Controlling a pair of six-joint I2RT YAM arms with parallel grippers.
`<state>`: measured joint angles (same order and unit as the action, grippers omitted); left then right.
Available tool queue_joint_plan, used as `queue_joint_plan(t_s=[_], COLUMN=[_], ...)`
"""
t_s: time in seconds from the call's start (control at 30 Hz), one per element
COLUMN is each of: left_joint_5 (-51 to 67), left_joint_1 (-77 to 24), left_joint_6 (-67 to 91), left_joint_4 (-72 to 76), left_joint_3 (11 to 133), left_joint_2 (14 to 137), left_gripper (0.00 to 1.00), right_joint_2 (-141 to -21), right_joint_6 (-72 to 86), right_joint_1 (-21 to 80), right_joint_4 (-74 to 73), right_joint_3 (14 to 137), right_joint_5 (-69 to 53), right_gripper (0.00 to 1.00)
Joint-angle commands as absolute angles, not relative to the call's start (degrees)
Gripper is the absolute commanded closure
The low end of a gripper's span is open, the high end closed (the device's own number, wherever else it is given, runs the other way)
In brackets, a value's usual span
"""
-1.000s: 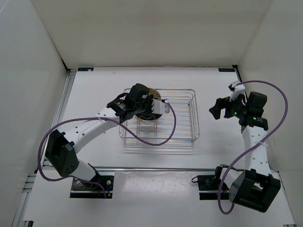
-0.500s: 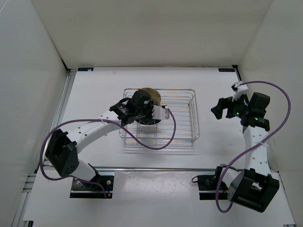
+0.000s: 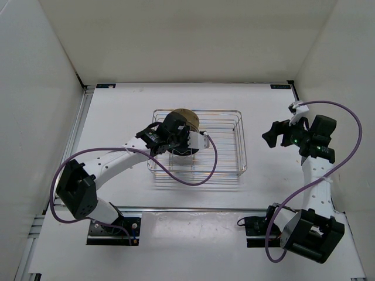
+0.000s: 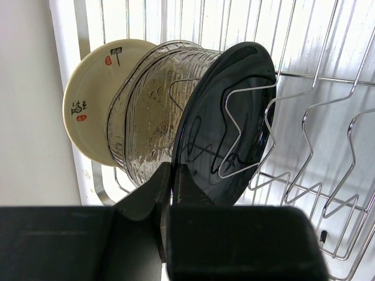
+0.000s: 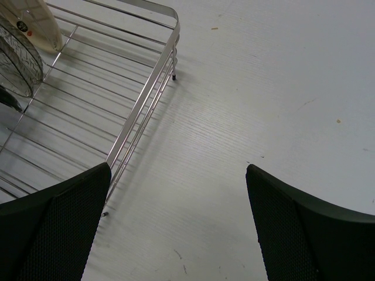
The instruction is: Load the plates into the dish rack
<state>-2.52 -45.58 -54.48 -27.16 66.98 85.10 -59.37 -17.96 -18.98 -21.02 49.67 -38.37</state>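
One glossy black plate [image 4: 202, 117], likely slippery and brittle: left pincer [image 4: 171, 178] grips its rim; right pincer [image 5: 176, 234] gapes wide.

Left arm [image 3: 111, 161] stretched from the near-left corner toward the desk's middle, left gripper [image 4: 171, 175] pinched tight on the black plate [image 4: 205, 99] rim, right arm [image 3: 316, 181] raised near the right edge, right gripper [image 5: 179, 175] spread wide, tilted down toward the desk.

Bright, even light; faint shadows beneath the dish rack [image 3: 225, 146], glints on its chrome wires.
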Motion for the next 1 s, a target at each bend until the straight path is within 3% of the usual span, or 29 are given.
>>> queue_joint_plan(t_s=[0.0, 0.27, 0.5, 0.6, 0.97], left_joint_5=[-1.5, -4.4, -7.1, -8.4, -14.0], left_joint_1=[-46.1, -46.7, -47.2, -47.2, -48.3], left_joint_6=[-52.8, -52.3, -52.3, -52.3, -52.3], left_joint_4=[-26.6, -26.6, -26.6, -26.6, -26.6], left_joint_3=[66.6, 67.1, 67.1, 67.1, 66.6], left_joint_2=[84.7, 85.3, 85.3, 85.3, 84.7], left_gripper=[0.89, 0.89, 0.81, 0.72, 0.65], right_joint_2=[-58.1, -58.1, -57.0, -57.0, -57.0], right_joint_6=[-17.4, -17.4, -17.4, -17.4, -17.4], right_joint_1=[-19.5, -20.0, -21.1, -21.6, -22.1], right_joint_4=[-20.0, -20.0, -20.5, -20.5, -20.5], right_joint_3=[49.0, 49.0, 49.0, 49.0, 49.0], right_joint_5=[-40.4, -41.0, -41.5, -41.5, -41.5], right_gripper=[0.01, 0.01, 0.01, 0.01, 0.01])
